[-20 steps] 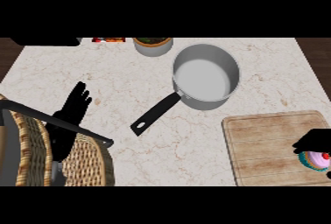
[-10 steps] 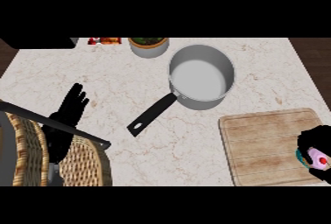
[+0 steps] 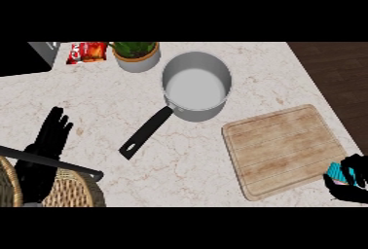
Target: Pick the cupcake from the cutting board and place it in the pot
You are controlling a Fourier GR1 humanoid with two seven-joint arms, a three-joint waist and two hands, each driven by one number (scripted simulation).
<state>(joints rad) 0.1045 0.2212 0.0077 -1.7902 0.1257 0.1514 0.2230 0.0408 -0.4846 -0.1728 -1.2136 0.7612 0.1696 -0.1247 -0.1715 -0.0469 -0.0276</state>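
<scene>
The silver pot (image 3: 195,86) stands at the counter's back middle, its black handle (image 3: 146,132) pointing toward the lower left. The wooden cutting board (image 3: 287,150) lies at the right with nothing on its visible top. My right hand (image 3: 351,181) sits at the lower right corner, just off the board's near right corner, fingers curled round the cupcake (image 3: 336,171), of which only a bit of blue wrapper shows. My left hand (image 3: 45,148) rests open at the lower left, fingers pointing up.
A wicker basket (image 3: 54,189) with a dark handle crosses the lower left, over my left forearm. A potted plant (image 3: 137,55) and a red packet (image 3: 87,51) stand at the back, left of the pot. The counter's right edge (image 3: 327,99) meets dark floor.
The view has shifted, so everything on the counter sits further left. My right hand with the cupcake has slid toward the lower right corner, off the board. The left hand stays resting.
</scene>
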